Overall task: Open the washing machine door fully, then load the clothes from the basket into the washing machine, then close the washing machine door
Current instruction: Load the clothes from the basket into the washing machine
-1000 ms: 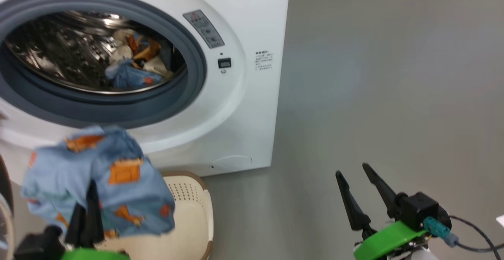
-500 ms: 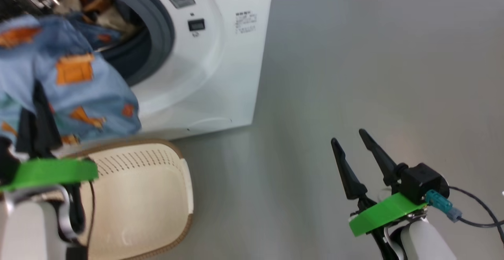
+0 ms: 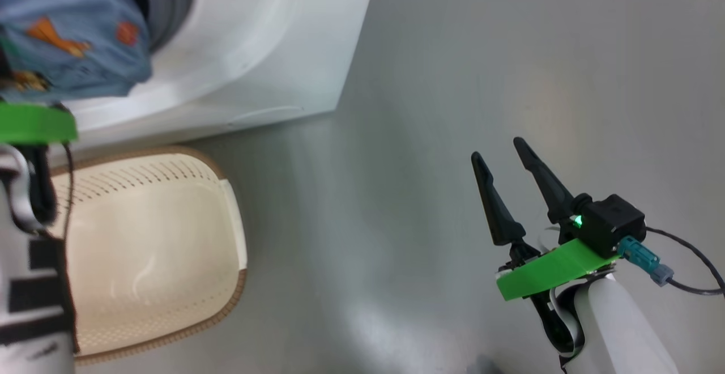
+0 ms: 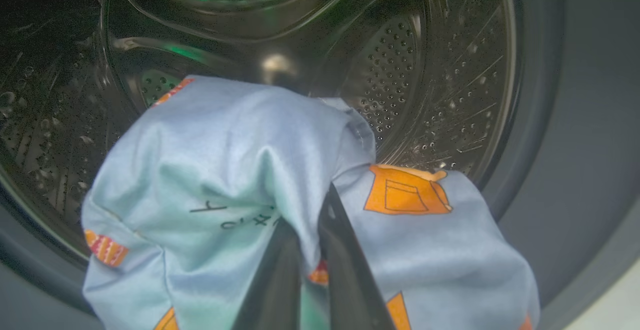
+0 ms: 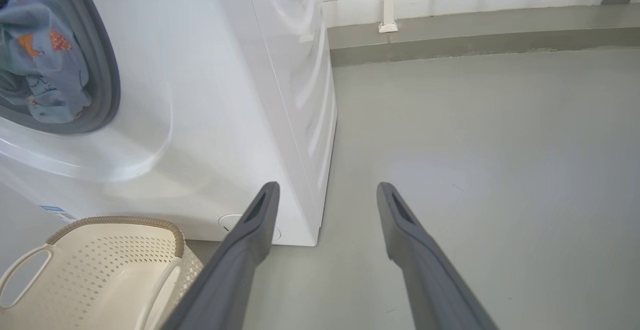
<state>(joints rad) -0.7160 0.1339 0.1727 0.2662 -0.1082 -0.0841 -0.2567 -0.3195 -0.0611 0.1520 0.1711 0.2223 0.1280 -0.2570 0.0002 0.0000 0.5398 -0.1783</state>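
L gripper (image 4: 311,230) clamped tight on light blue garment w/ orange prints (image 4: 240,150); cloth bunched over both dark fingers. Garment is at mouth of white boxy front-loading washing machine (image 3: 272,51), just in front of steel perforated drum (image 4: 425,70). In R wrist view it hangs within the grey rubber gasket ring (image 5: 102,60). R gripper (image 3: 497,148) has jaws spread wide, nothing in them, over grey floor (image 3: 453,79), well apart from machine's right side. Cream perforated plastic basket w/ brown woven-look rim (image 3: 147,249) sits on floor just in front of machine's lower front edge, below garment.
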